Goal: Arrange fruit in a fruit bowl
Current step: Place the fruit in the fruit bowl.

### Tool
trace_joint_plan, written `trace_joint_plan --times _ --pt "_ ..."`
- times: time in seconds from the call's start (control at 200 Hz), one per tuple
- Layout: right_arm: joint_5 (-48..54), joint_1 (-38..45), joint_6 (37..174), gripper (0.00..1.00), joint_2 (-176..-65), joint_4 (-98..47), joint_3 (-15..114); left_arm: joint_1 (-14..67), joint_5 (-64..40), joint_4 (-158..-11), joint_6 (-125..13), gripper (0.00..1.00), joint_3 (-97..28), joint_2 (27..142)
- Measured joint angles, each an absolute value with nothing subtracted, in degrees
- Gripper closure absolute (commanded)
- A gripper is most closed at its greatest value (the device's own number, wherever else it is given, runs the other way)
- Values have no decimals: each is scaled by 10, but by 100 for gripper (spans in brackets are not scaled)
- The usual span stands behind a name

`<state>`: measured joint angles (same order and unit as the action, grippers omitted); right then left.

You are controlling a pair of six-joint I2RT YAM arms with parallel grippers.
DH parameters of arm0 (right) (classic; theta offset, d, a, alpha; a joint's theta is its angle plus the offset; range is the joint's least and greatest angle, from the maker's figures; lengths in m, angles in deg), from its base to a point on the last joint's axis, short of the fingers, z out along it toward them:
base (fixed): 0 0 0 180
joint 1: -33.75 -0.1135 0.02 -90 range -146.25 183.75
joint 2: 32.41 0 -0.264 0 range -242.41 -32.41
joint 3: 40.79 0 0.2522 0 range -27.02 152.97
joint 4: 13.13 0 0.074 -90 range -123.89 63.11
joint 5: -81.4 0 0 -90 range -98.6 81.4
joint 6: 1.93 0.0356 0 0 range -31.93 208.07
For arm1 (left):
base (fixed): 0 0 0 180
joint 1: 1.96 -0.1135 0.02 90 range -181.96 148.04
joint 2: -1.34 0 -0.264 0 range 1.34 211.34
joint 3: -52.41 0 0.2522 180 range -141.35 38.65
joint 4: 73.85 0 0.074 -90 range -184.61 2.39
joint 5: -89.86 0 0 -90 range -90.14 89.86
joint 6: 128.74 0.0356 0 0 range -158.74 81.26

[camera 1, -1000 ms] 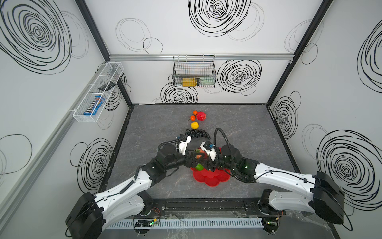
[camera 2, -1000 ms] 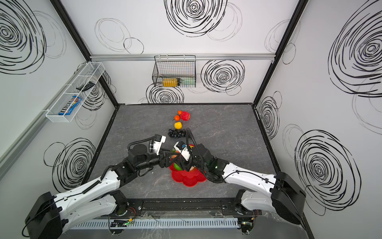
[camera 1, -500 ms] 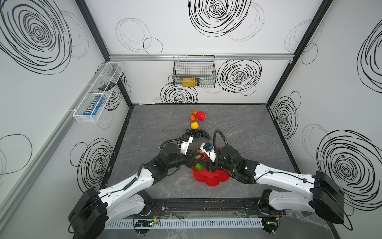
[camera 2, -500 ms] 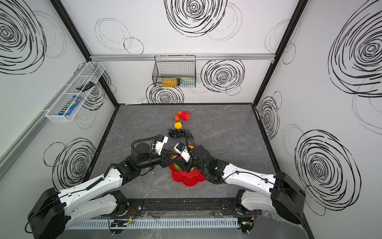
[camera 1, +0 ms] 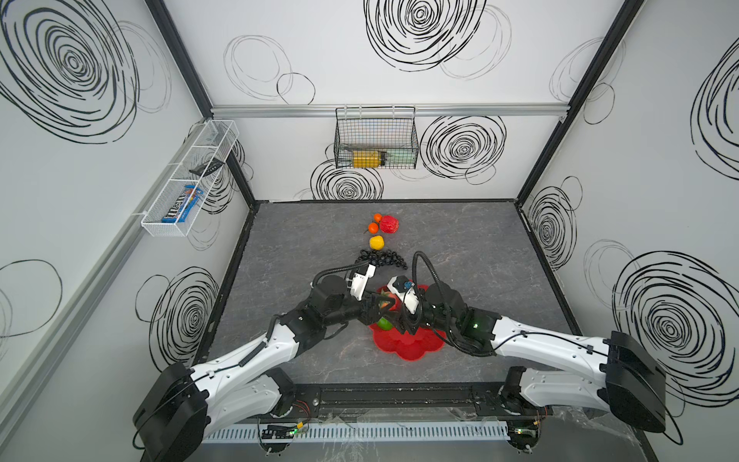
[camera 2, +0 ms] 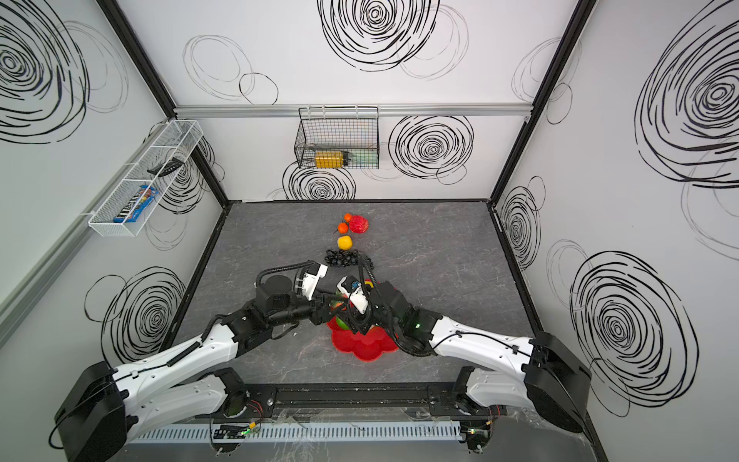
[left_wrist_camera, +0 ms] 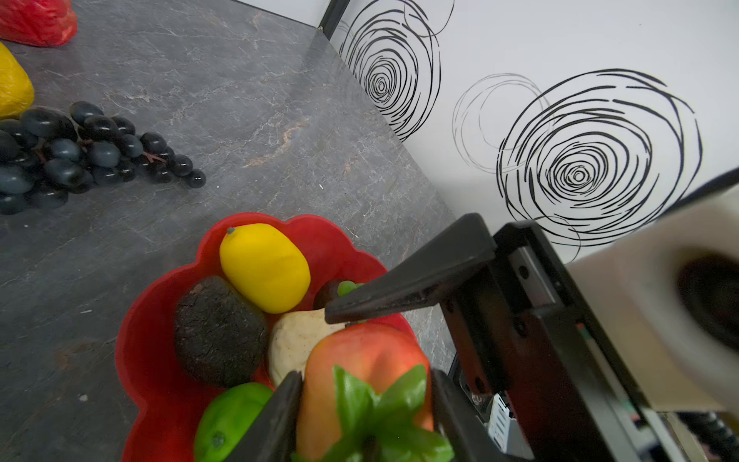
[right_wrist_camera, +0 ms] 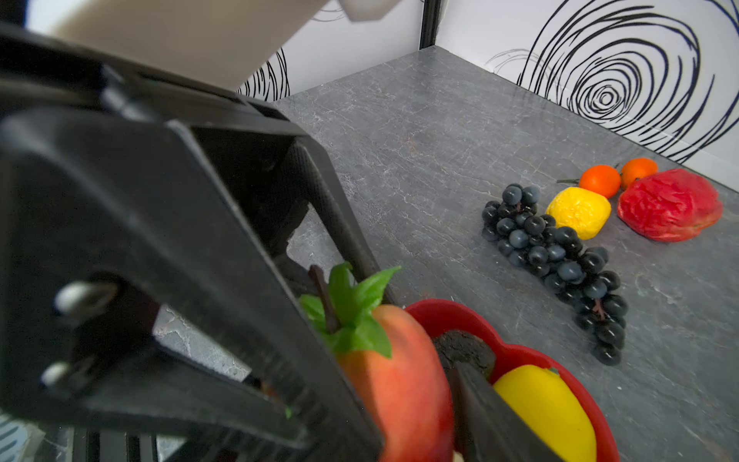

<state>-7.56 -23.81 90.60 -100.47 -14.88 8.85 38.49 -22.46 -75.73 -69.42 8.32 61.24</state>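
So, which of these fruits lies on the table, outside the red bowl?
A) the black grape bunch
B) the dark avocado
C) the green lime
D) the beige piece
A: the black grape bunch lies on the grey table beyond the rim of the red bowl, while the lime, the avocado and the beige piece lie inside it.
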Motion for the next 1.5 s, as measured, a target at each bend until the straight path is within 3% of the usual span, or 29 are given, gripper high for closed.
trace_joint_plan --times 0.42,1.001,1.501 --pt "-90 -229 942 1 -943 -187 72 422 -169 -789 -685 55 65 608" --pt "-107 -175 1022 3 -717 -217 20 530 -67 -865 -621 55 69 628" --pt "-177 -68 1103 3 -669 -254 -3 636 75 -907 -533 54 35 696"
